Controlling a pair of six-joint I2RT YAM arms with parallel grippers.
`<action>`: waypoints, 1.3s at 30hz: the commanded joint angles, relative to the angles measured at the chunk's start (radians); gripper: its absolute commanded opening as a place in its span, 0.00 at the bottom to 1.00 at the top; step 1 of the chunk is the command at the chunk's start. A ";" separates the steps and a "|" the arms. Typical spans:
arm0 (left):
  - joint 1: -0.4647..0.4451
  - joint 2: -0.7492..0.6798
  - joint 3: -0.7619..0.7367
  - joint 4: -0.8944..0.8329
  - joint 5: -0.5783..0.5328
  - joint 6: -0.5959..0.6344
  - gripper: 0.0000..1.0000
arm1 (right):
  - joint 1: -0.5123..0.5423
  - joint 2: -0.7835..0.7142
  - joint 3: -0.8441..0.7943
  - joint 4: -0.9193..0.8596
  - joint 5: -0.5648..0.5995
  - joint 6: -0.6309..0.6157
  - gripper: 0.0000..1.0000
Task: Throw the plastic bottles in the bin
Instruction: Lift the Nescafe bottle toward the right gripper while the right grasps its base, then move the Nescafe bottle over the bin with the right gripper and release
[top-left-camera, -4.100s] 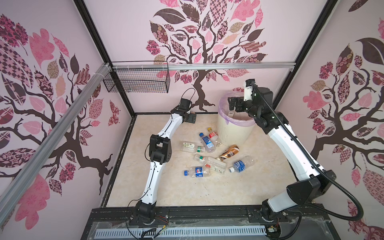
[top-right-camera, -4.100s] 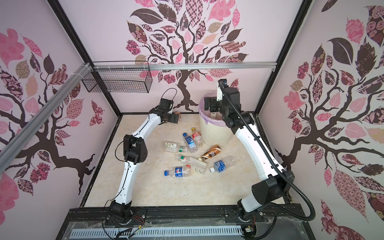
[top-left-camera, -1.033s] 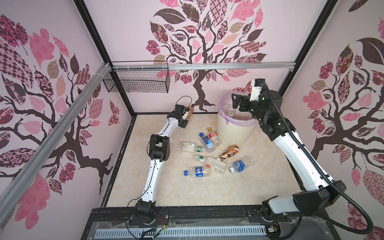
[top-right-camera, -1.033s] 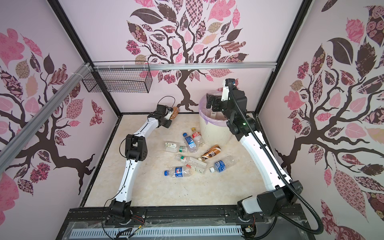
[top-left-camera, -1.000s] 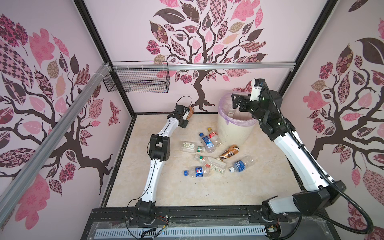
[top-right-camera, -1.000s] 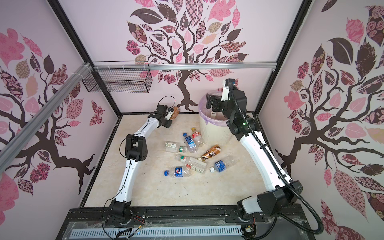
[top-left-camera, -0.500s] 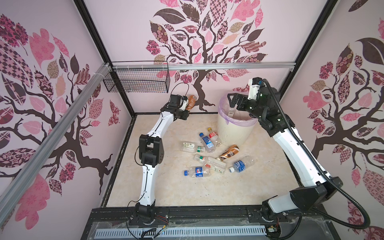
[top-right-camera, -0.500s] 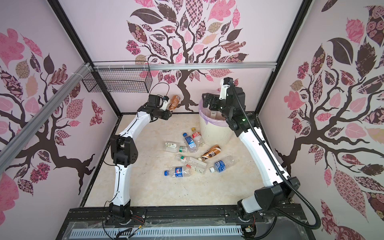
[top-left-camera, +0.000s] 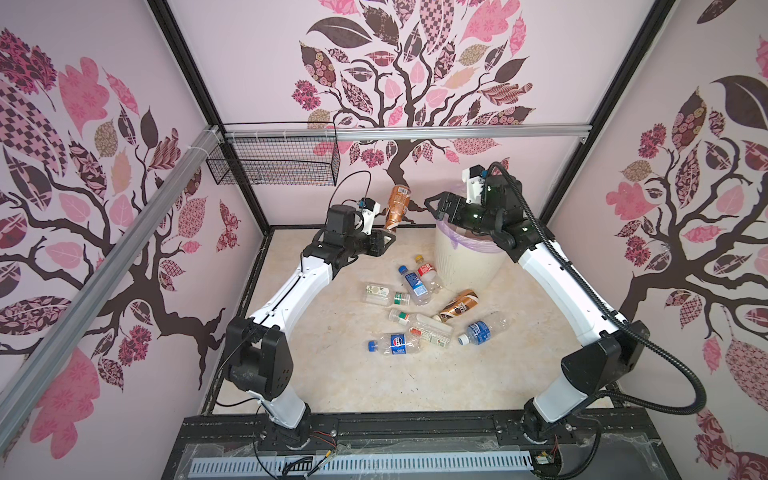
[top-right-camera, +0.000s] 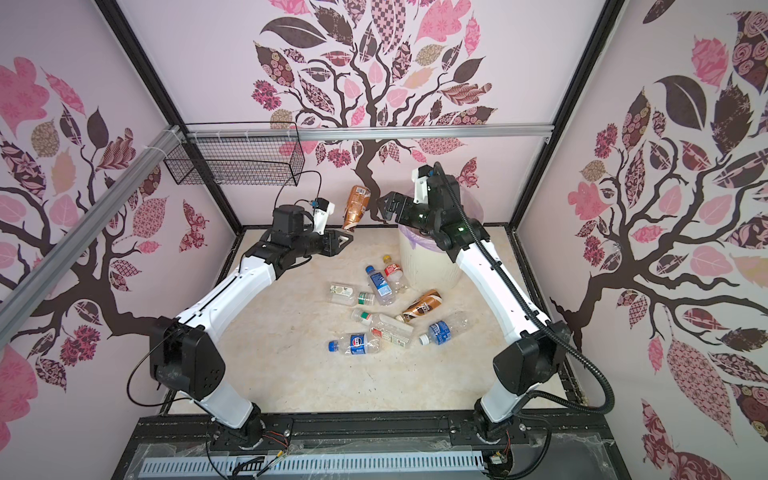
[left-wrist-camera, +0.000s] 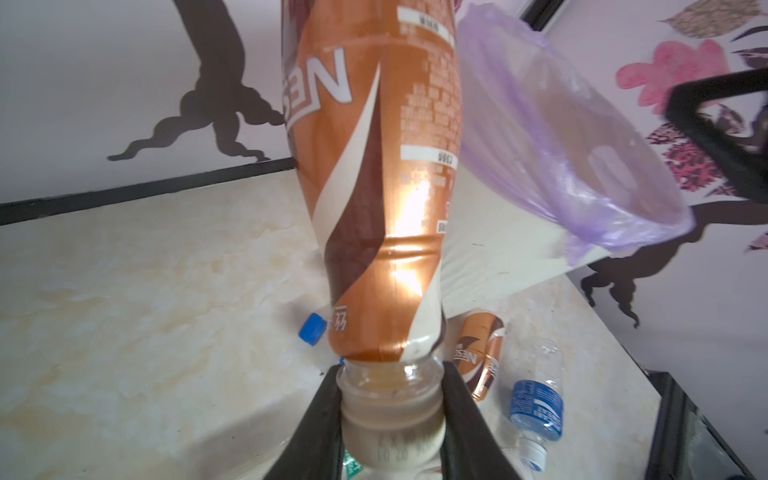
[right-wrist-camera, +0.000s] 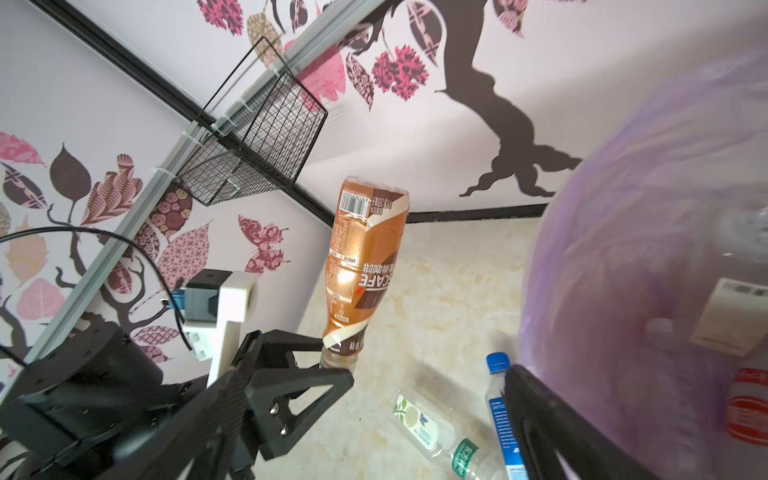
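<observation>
My left gripper (top-left-camera: 388, 237) (left-wrist-camera: 390, 419) is shut on the neck of a brown-orange plastic bottle (top-left-camera: 398, 205) (top-right-camera: 358, 206) (left-wrist-camera: 382, 166) (right-wrist-camera: 365, 266). It holds the bottle in the air, base up, just left of the bin. The bin (top-left-camera: 465, 266) (top-right-camera: 428, 266) is cream-white and ribbed with a lilac liner (left-wrist-camera: 561, 124). My right gripper (top-left-camera: 432, 205) (top-right-camera: 384, 206) hangs open and empty by the bin's left rim, pointing at the held bottle. Several plastic bottles lie on the floor, among them a blue-labelled one (top-left-camera: 411, 282), a second brown-orange one (top-left-camera: 459, 305) and a Pepsi one (top-left-camera: 395, 343).
A black wire mesh basket (top-left-camera: 274, 162) (right-wrist-camera: 257, 137) hangs on the back wall at the left, under an aluminium rail. The enclosure walls stand close behind the bin. Through the liner a red-labelled bottle (right-wrist-camera: 748, 407) shows inside the bin.
My left arm has lifted the brown-orange bottle from low at the back wall up and toward the bin. The right gripper has swung left off the bin's centre, still open.
</observation>
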 joint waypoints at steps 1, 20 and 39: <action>-0.007 -0.076 -0.050 0.064 0.040 -0.026 0.24 | 0.018 0.036 0.048 0.043 -0.064 0.050 1.00; -0.091 -0.192 -0.108 0.029 0.071 -0.012 0.25 | 0.052 0.187 0.216 0.079 -0.117 0.100 0.84; -0.105 -0.233 -0.070 -0.020 0.039 -0.034 0.98 | 0.012 0.080 0.335 -0.075 0.123 -0.076 0.38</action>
